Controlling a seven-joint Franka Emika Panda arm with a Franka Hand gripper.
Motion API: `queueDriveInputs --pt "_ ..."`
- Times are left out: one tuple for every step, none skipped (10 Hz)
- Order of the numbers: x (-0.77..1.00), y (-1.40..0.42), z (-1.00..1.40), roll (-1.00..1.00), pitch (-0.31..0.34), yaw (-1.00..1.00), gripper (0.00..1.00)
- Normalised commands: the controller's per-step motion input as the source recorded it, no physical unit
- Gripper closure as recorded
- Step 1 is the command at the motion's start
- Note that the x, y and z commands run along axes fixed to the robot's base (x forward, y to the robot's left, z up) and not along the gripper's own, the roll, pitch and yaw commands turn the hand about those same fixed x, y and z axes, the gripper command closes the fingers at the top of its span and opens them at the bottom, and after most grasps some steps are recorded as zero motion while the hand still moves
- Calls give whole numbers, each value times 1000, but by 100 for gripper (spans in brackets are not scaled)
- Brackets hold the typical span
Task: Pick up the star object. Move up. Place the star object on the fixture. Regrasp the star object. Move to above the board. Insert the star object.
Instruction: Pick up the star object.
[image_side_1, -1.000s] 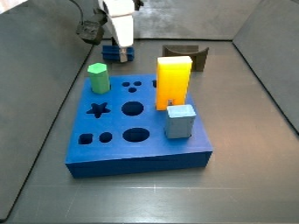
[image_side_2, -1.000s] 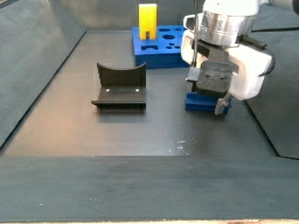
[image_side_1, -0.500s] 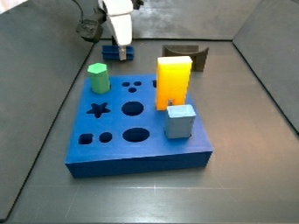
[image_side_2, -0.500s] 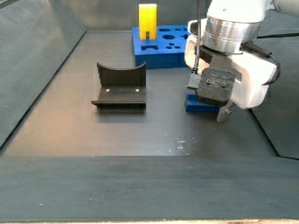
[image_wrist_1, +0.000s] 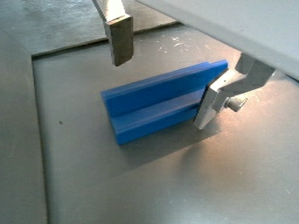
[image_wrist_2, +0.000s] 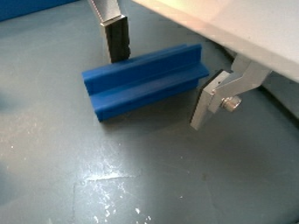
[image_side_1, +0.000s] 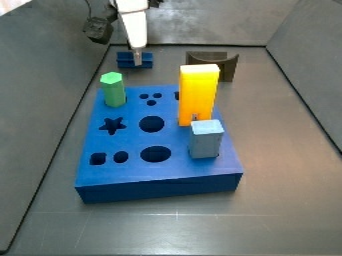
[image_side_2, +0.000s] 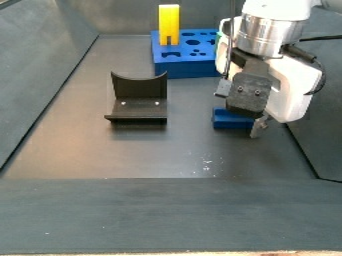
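gripper (image_wrist_2: 163, 74): jaws spread wide, nothing held; hangs over the star object with a finger on each side, clear of both. Also visible in a side view (image_side_2: 250, 112) and in the other wrist view (image_wrist_1: 170, 79).
fingers: silver plates with dark pads; one (image_wrist_1: 118, 41) past the piece's far long edge, the other (image_wrist_2: 212, 103) off its near end. Neither pad touches blue.
star object (image_wrist_1: 163, 98): blue ribbed piece lying flat on the table, long grooves running its length; same piece in a wrist view (image_wrist_2: 146, 79). In a side view (image_side_2: 234, 119) it sits right under the gripper, partly hidden by it; in a side view (image_side_1: 132, 62) it shows plainly behind the board.
board (image_side_1: 160, 155): blue, with cut-out holes including a star-shaped one; carries a green peg (image_side_1: 112, 88), a yellow block (image_side_1: 199, 93) and a grey-blue block (image_side_1: 205, 137).
fixture (image_side_2: 135, 98): dark bracket on the table, well apart from the star object; nothing on it.
table (image_side_2: 147, 190): grey, scuffed.
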Motion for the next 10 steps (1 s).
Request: queueDriveInputs --pt "0 0 0 -7 0 0 0" --pt "0 0 -46 -26 -4 0 0" --pt "134 0 -29 -166 1 -66 0" --pt "314 0 -97 -474 84 -29 0" --pt "389 -31 40 -500 100 -20 0" --pt "469 -11 126 -500 116 -11 0" --pt "471 -3 126 -500 120 -14 0" --pt "429 0 80 -500 130 -34 0" --pt "297 0 120 -500 130 -174 0" --pt "286 0 149 -500 59 -291 0"
